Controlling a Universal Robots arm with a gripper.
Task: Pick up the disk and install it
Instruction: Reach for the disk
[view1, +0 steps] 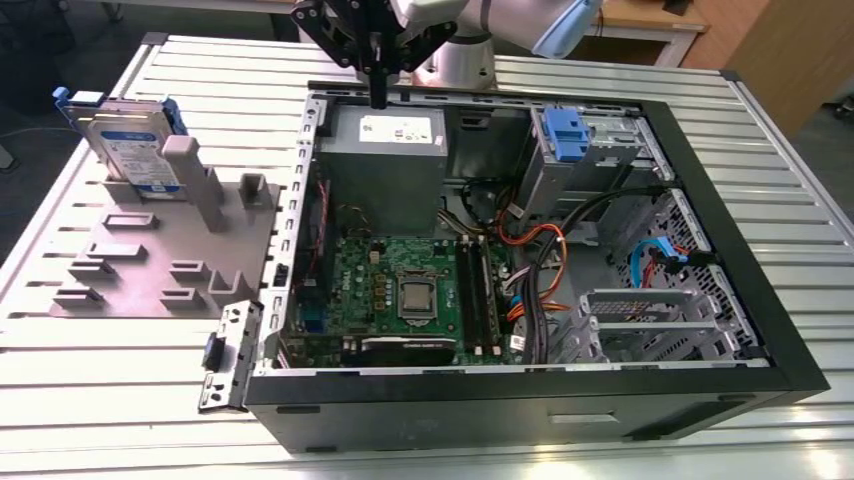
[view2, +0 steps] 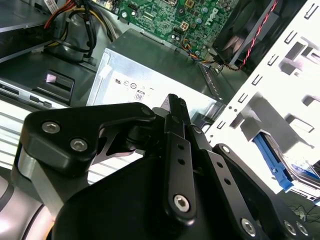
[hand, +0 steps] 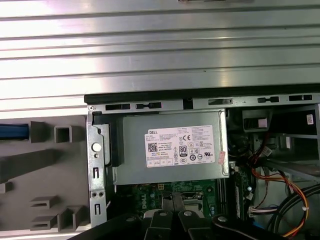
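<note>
The gripper (view1: 380, 97) hung over the far edge of the open computer case (view1: 534, 400), just above the power supply (view1: 384, 150). Its 2 fingers (view2: 176, 115) looked pressed together with nothing between them. The disk (view1: 127, 150) stood on edge in the grey fixture (view1: 134, 255), well apart toward the exterior view's left. The pick-up step seemed not yet begun. Taking the disk would likely call for parted fingers and a grip across its thin, blue-framed body.

Room above disk (view1: 134, 150) in grey holder (view1: 147, 262) is clear; cables (view1: 537, 240) crowd case nr drive bay (view1: 617, 150)
</note>
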